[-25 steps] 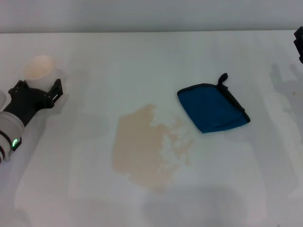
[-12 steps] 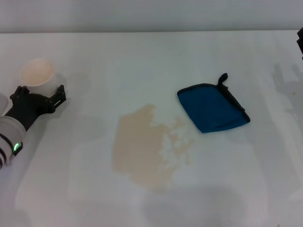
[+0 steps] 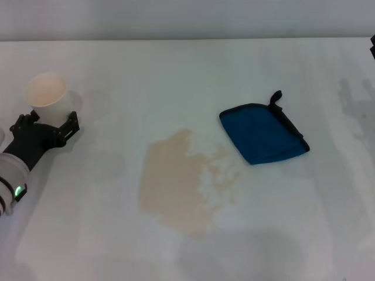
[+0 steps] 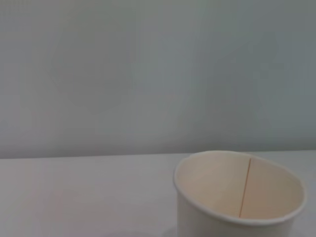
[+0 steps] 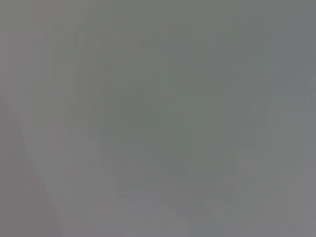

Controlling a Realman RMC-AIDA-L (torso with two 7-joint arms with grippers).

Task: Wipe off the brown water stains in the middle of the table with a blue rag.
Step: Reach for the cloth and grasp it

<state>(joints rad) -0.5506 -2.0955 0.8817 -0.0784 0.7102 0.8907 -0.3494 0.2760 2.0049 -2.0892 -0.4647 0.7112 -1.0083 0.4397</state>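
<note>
Worktop point(image 3: 176, 70): plain white surface, occupying nearly the whole head view, its far edge running along the top of that view.

Brown water stains point(image 3: 184, 184): one pale tan blotch near the middle of the worktop, slightly toward the near edge. Its left portion is solid; its right portion breaks into speckles with a ragged margin. The blotch covers more area than the rag.

Blue rag point(image 3: 262, 132): deep-blue cloth with black edging, lying flat on the worktop to the right of the stains and farther from the near edge. A short black loop stands out at its far corner. The rag's near-left corner is close to the speckled margin of the stains but apart from it. Nothing touches the rag.

Paper cup point(image 3: 47, 93): white, upright, mouth open, near the left edge of the worktop. In the left wrist view the cup point(image 4: 239, 197) shows a pale interior with a vertical seam; contents cannot be determined.

Left tool point(image 3: 45, 124): black, at the left edge of the worktop, just on the near side of the cup. Its two fingers are spread wide and hold nothing. They flank the base of the cup; whether they touch it cannot be determined. The white arm segment behind it carries a green light.

Right tool: only a dark sliver of the arm shows at the right edge of the worktop, toward the far corner. The right wrist view is uniform grey. Finger state cannot be determined.
</note>
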